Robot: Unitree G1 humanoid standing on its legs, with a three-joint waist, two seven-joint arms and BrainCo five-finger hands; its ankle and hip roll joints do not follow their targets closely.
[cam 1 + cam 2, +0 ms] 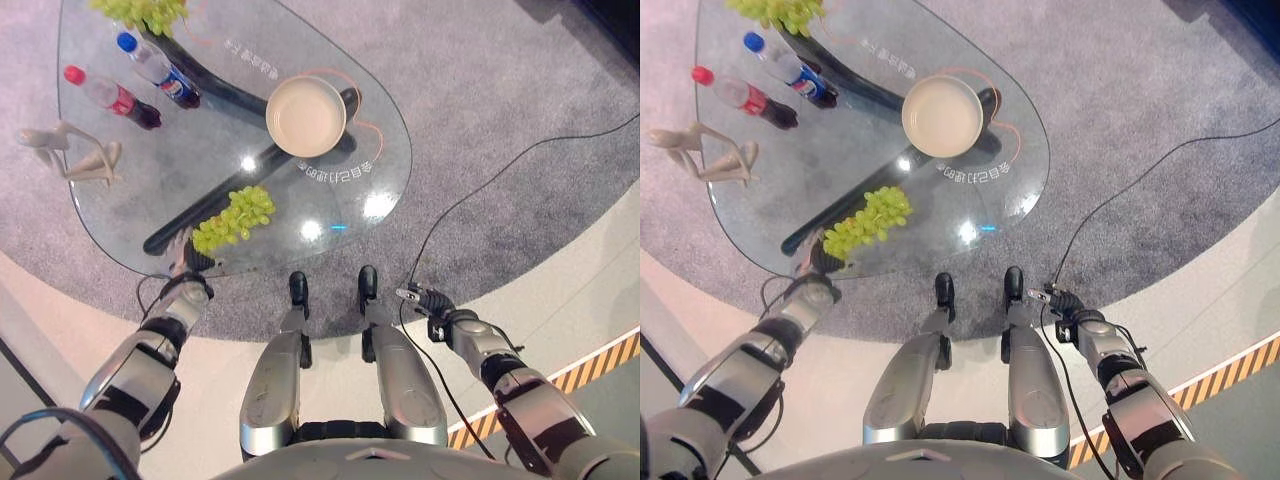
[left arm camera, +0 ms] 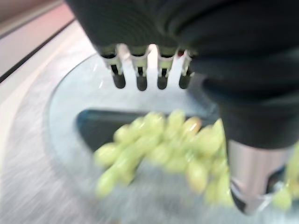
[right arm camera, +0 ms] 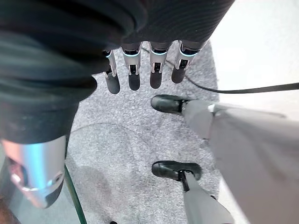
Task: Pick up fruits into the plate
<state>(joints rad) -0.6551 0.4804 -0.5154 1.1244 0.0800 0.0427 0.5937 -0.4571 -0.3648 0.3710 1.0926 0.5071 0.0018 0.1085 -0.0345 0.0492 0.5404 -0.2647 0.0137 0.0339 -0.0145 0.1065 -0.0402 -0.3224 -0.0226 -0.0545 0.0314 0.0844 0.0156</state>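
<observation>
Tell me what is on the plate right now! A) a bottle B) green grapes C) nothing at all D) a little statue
C: the plate looks bare inside, while the nearest grapes lie on the glass table near its front edge, by the left robot hand.

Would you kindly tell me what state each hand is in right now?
Left hand: open, fingers straight, just left of the green grapes, holding nothing.
Right hand: open, holding nothing, hanging over the carpet beside the table.
</observation>
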